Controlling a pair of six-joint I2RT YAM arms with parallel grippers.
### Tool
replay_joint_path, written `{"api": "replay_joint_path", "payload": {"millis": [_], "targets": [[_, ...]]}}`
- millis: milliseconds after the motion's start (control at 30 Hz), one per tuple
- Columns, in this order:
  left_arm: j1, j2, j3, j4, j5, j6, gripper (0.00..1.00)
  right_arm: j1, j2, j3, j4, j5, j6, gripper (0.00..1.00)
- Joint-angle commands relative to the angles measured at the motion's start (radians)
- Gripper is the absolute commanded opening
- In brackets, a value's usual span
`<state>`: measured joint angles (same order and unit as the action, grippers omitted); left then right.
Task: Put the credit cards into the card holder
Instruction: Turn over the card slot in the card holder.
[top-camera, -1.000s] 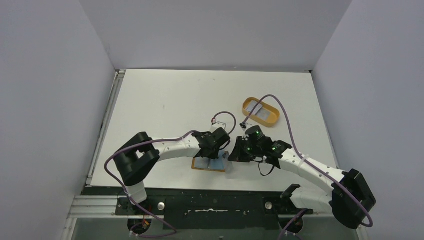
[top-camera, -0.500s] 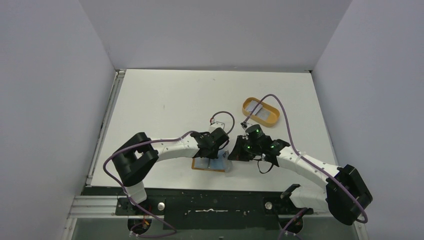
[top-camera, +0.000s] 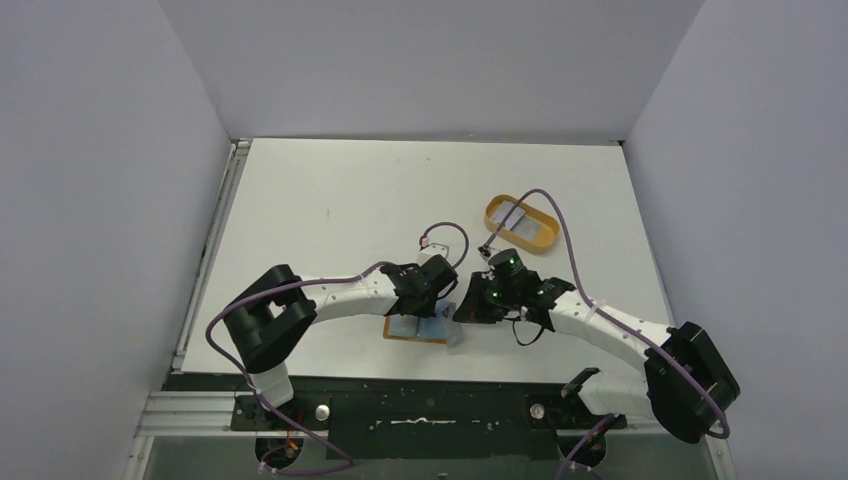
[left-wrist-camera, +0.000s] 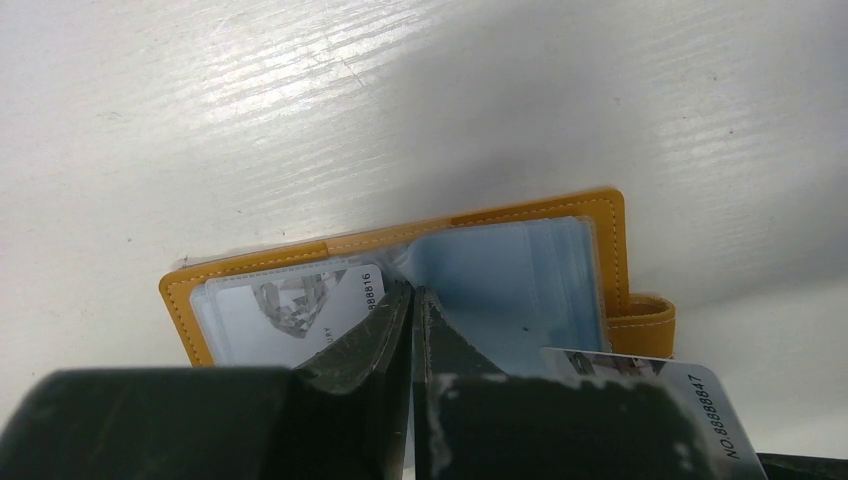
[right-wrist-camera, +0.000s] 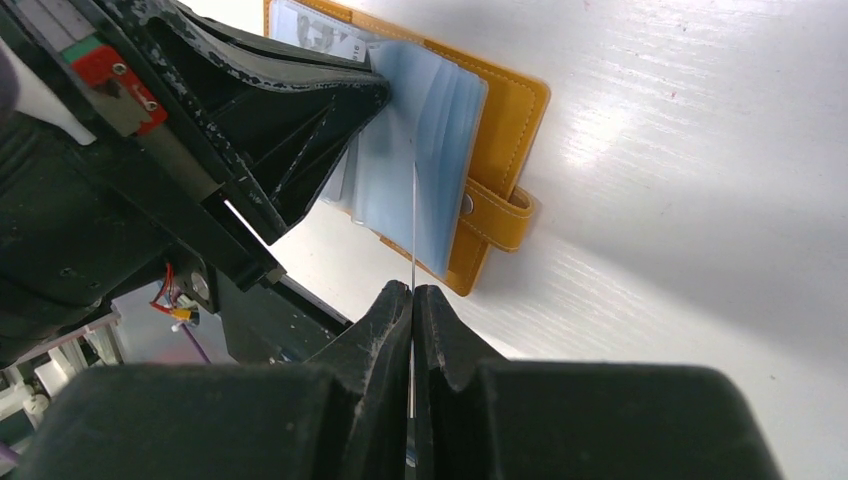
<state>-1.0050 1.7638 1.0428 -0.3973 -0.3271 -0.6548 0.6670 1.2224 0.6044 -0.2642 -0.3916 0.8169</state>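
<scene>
The card holder (left-wrist-camera: 520, 215) lies open near the table's front edge (top-camera: 405, 334), orange outside with blue-grey clear sleeves (right-wrist-camera: 430, 120). One credit card (left-wrist-camera: 290, 305) sits in its left sleeve. My left gripper (left-wrist-camera: 413, 292) is shut, its tips down at the centre fold of the sleeves; I cannot make out whether a sleeve is pinched. My right gripper (right-wrist-camera: 412, 290) is shut on a second credit card (right-wrist-camera: 413, 220), seen edge-on and pointing at the right-hand sleeves. That card (left-wrist-camera: 690, 395) shows at the wallet's snap-tab side, and both grippers (top-camera: 450, 310) crowd together over the wallet.
An orange oval tray (top-camera: 497, 212) stands behind and to the right, with pale cards (top-camera: 522, 220) lying in it. The snap tab (right-wrist-camera: 500, 215) sticks out from the wallet's right edge. The left gripper's black fingers (right-wrist-camera: 290, 100) fill the space left of the held card.
The left gripper's jaws have closed the last bit at the wallet's fold. The right arm has edged left, bringing its card closer to the wallet.
</scene>
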Motion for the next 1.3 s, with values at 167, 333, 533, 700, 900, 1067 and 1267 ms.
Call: {"api": "replay_joint_path", "payload": {"millis": [167, 333, 533, 700, 900, 1067, 1267], "targets": [[0.011, -0.018, -0.028, -0.081, 0.009, -0.006, 0.0, -0.005, 0.051, -0.006, 0.107, -0.038, 0.007, 0.0], [0.013, -0.035, -0.025, -0.086, 0.008, -0.003, 0.0, -0.006, 0.096, 0.005, 0.145, -0.053, 0.006, 0.0], [0.019, -0.027, -0.024, -0.095, 0.009, 0.006, 0.0, -0.061, 0.01, 0.017, 0.084, -0.046, -0.018, 0.0], [0.026, -0.029, -0.035, -0.088, 0.01, 0.004, 0.0, -0.144, -0.074, 0.024, -0.017, -0.082, -0.07, 0.0], [0.032, -0.027, -0.032, -0.09, 0.011, 0.003, 0.0, -0.145, -0.067, 0.009, 0.036, -0.136, -0.068, 0.0], [0.035, -0.029, -0.031, -0.093, 0.012, 0.003, 0.0, -0.119, -0.008, 0.025, 0.055, -0.171, -0.078, 0.0], [0.037, -0.032, -0.03, -0.092, 0.016, -0.002, 0.0, -0.096, 0.052, 0.027, 0.066, -0.166, -0.072, 0.0]]}}
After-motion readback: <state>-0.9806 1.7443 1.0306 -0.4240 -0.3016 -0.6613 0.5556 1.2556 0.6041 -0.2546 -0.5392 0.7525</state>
